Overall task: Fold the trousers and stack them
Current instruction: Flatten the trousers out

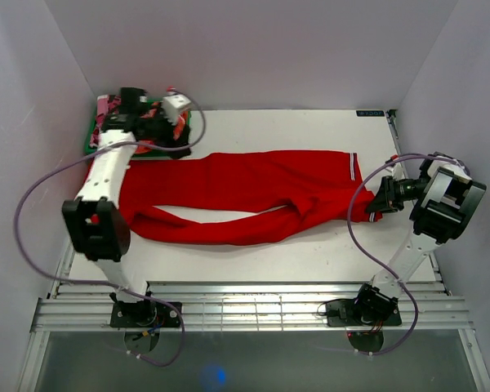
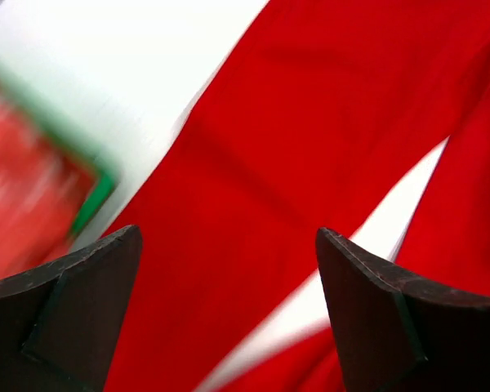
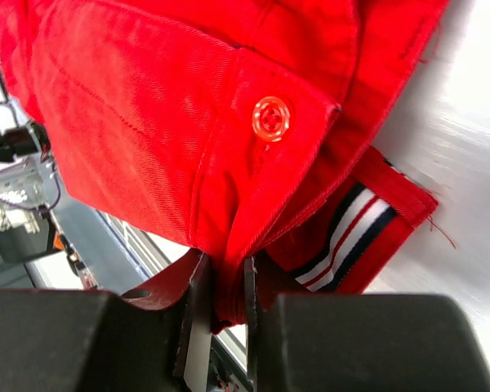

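The bright red trousers point(image 1: 245, 192) lie spread across the white table point(image 1: 269, 131), legs toward the left and waist at the right. My right gripper point(image 1: 382, 198) is shut on the waist edge. In the right wrist view the red cloth point(image 3: 147, 122) is pinched between the jaws of that gripper point(image 3: 227, 278), next to a red button point(image 3: 271, 117) and a striped waistband lining point(image 3: 351, 229). My left gripper point(image 1: 165, 129) hovers at the back left, by the leg ends. In the left wrist view this gripper point(image 2: 229, 237) is open above a red leg point(image 2: 253, 163), holding nothing.
A pink-and-white patterned garment point(image 1: 106, 110) lies in a green tray point(image 1: 92, 140) in the back left corner, under the left wrist; its green edge point(image 2: 98, 196) shows blurred. Pale walls close in on three sides. A metal rail point(image 1: 245, 306) runs along the near edge.
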Robot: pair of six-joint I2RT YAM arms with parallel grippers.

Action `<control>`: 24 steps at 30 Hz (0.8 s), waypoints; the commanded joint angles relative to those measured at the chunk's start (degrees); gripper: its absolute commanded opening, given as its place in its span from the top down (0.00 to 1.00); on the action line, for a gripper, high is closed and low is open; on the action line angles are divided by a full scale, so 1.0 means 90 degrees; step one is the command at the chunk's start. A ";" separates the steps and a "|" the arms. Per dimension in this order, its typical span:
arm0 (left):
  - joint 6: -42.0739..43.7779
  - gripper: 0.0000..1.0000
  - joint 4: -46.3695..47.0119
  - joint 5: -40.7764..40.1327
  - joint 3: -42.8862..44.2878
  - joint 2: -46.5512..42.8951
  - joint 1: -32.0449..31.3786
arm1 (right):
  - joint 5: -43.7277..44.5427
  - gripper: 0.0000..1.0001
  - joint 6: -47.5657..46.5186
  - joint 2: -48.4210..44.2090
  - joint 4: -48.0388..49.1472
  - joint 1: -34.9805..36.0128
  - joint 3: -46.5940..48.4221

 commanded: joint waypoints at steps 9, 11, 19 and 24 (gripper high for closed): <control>0.4236 0.11 -0.2626 -0.0350 -0.3507 -0.2437 0.3075 | 0.1018 0.92 0.0969 -0.0703 0.1372 0.0016 -0.0223; 0.4764 0.12 -0.2392 -0.0477 -0.4366 -0.2663 0.3055 | 0.1106 0.92 0.0960 -0.0732 0.1402 0.0026 -0.0242; 0.4668 0.08 -0.0343 -0.0877 -0.6028 -0.2850 0.2607 | 0.1320 0.92 0.0813 -0.0820 0.1451 0.0094 -0.0399; 0.4726 0.15 0.0479 -0.1355 -0.6672 -0.2684 0.1944 | 0.1535 0.92 0.0774 -0.0869 0.1519 0.0104 -0.0321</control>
